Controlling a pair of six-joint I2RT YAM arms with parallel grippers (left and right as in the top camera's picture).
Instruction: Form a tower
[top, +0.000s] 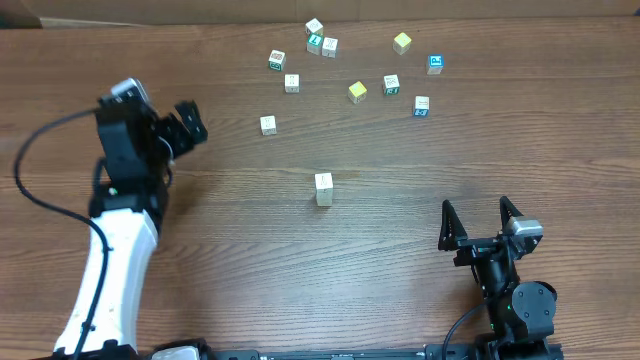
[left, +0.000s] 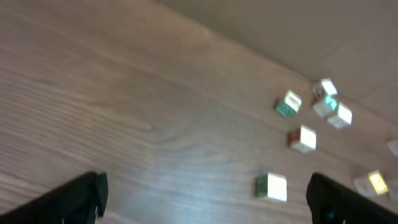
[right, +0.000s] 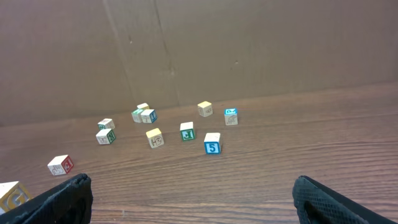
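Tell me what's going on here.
Nothing is being handled right now. The left fingers and right fingers are both open and empty, well away from the blocks. A narrow tower stands alone in the middle of the table, and the loose cubes lie scattered beyond it.

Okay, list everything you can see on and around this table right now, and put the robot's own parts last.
tower: one narrow stack, cream, mid-table, standing apart from the other cubes; number of cubes unclear from above
loose letter cubes: eleven, cream with green, blue, yellow or red faces, scattered over the far half of the table
table: one, dark brown woodgrain, under everything
cardboard wall: one, brown, behind the far edge
left tool: one, black, open and empty, over bare table at the left
right tool: one, black, open and empty, near the front edge at the right
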